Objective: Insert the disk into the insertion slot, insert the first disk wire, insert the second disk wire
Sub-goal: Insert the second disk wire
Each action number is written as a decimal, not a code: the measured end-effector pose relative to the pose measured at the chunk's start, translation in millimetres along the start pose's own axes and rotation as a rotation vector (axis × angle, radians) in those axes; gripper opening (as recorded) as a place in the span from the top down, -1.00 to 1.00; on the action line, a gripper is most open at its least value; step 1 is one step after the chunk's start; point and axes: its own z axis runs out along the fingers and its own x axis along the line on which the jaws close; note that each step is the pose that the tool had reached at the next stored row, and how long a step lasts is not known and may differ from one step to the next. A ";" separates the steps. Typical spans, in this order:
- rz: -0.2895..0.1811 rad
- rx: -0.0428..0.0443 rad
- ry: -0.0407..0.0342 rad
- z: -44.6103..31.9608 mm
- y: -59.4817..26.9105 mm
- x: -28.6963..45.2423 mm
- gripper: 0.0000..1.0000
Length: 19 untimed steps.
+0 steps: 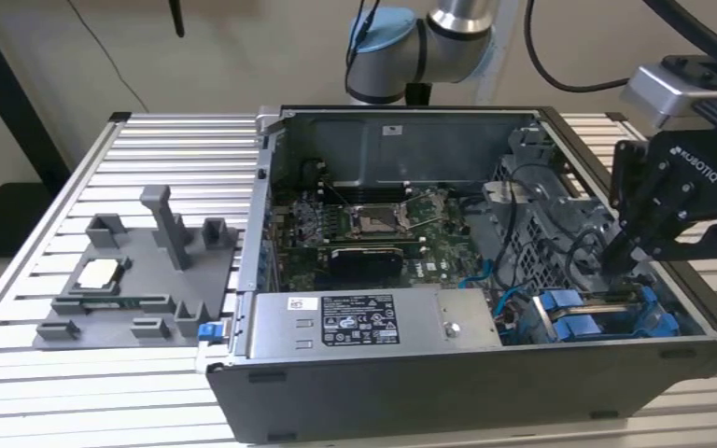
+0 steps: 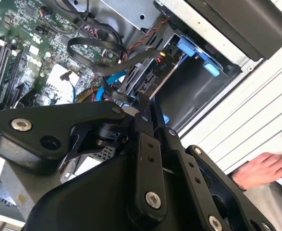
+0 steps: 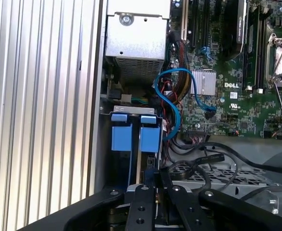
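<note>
The disk sits edge-on in the insertion slot (image 1: pixel 639 297) at the case's front corner on the exterior view's right. Its blue carrier (image 1: pixel 583 322) (image 3: pixel 150 138) (image 2: pixel 193 50) shows in all three views. My black gripper (image 1: pixel 623 264) (image 2: pixel 143 107) (image 3: pixel 155 174) reaches down into the case just over that bay. Its fingers (image 2: pixel 148 144) are pressed together on the end of a black disk wire (image 2: pixel 112 67). That wire loops back across the drive cage toward the motherboard. A thin blue disk wire (image 3: pixel 172 96) curls beside the bay.
The open computer case (image 1: pixel 458 373) lies on a slatted aluminium table (image 1: pixel 147 149). Inside are the grey power-supply box (image 1: pixel 358 322) and the motherboard (image 1: pixel 372 224). A grey fixture tray (image 1: pixel 134 280) stands on the exterior view's left. A person's hand (image 2: pixel 263 169) shows past the table's edge.
</note>
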 end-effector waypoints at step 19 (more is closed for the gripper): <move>0.000 0.0074 0.0004 14.8 1.3 0.1 0.68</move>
